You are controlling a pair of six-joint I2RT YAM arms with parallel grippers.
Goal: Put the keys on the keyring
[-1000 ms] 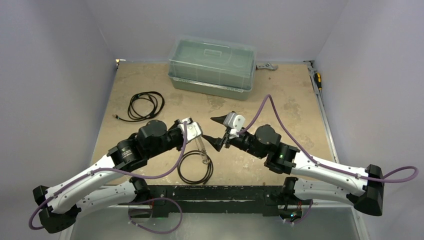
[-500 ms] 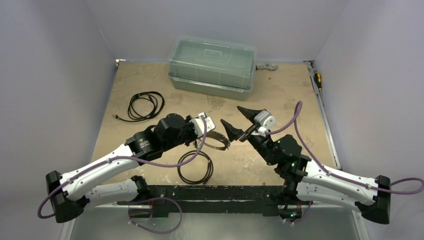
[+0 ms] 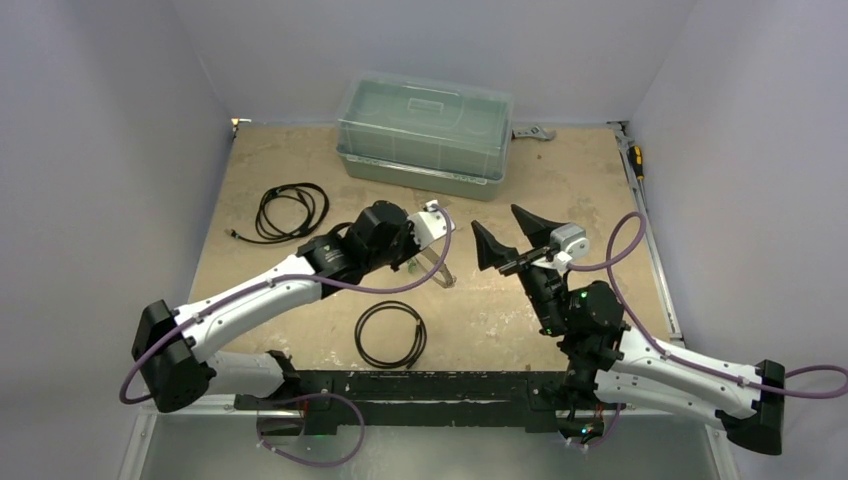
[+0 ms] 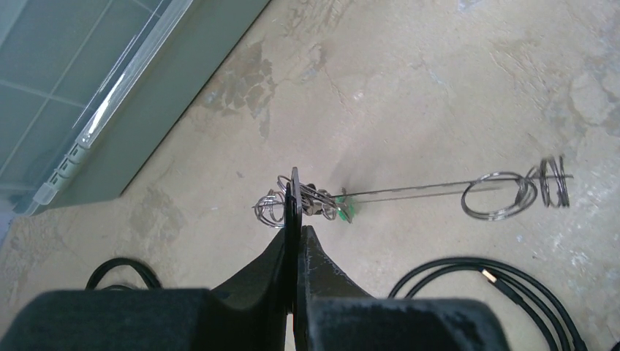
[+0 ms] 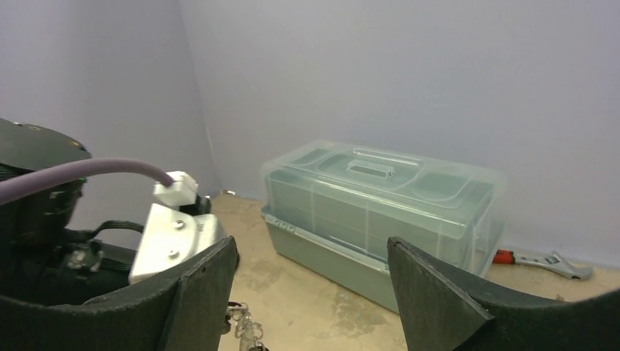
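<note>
My left gripper [image 4: 296,219] pinching keyring [image 4: 409,191]; keys [image 4: 322,205] bunched at tips, ring running toward 3 o'clock. My right gripper [image 5: 311,245] spread, empty. Advice: hold ring level, firm pinch.

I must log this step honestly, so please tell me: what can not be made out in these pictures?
Left wrist: the keys bunch behind the shut jaws of the left gripper, so their number, and whether each hangs on the keyring, is unclear.
Top external: keys too small, keyring wire too thin to trace.
Right wrist: the bunch is cut off by the bottom edge, below the open jaws of the right gripper.
</note>
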